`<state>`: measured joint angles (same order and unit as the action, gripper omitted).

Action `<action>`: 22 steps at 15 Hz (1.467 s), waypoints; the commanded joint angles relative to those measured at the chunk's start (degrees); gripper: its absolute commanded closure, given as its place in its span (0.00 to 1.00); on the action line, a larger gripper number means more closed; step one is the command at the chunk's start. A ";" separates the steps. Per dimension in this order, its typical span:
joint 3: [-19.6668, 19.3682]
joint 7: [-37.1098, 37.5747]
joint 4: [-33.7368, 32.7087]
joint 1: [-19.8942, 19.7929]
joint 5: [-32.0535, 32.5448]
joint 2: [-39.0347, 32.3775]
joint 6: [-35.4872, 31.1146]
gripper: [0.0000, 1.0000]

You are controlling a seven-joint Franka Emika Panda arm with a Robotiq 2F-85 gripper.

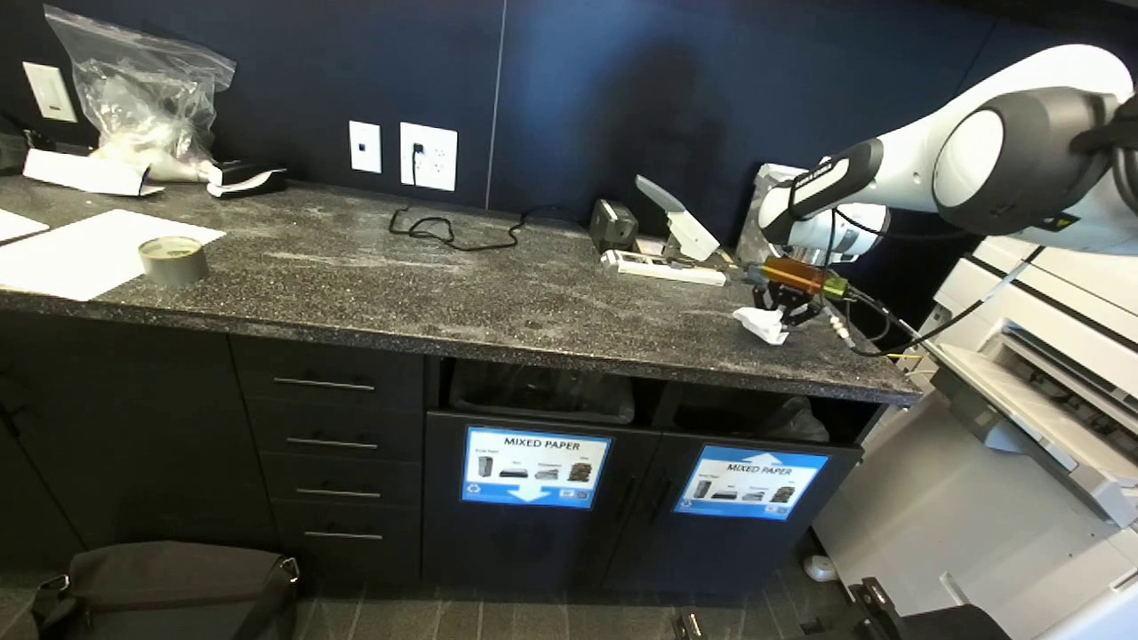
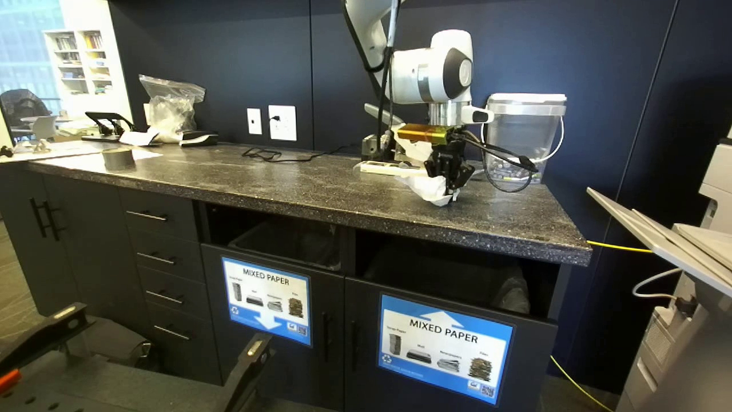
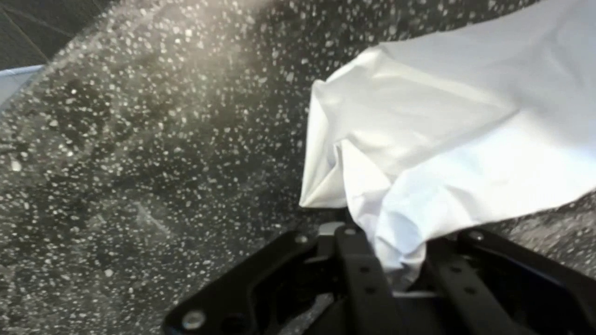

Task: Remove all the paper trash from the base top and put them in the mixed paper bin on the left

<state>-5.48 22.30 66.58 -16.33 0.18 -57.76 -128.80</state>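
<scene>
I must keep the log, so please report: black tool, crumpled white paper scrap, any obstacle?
Black tool shut on crumpled white scrap. Scrap over dark speckled stone countertop, contact unclear. Possible obstacle: countertop's front edge, above dark bin.

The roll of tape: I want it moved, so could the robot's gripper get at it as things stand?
Probably not: the gripper is shut on crumpled paper, well along the counter from the roll of tape. Nothing covers the roll, but whether the arm extends that far is hard to tell.
</scene>
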 commanded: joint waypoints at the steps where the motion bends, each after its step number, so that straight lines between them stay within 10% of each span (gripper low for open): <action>1: 5.01 -10.53 13.92 -1.94 -1.31 7.69 -4.98 0.92; 11: 6.23 -37.59 40.11 -0.66 -5.51 22.26 -9.38 0.92; 22: 6.95 -38.26 71.82 1.95 0.17 29.46 -49.69 0.92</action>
<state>0.68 -16.40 130.42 -14.47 -0.82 -29.50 -171.43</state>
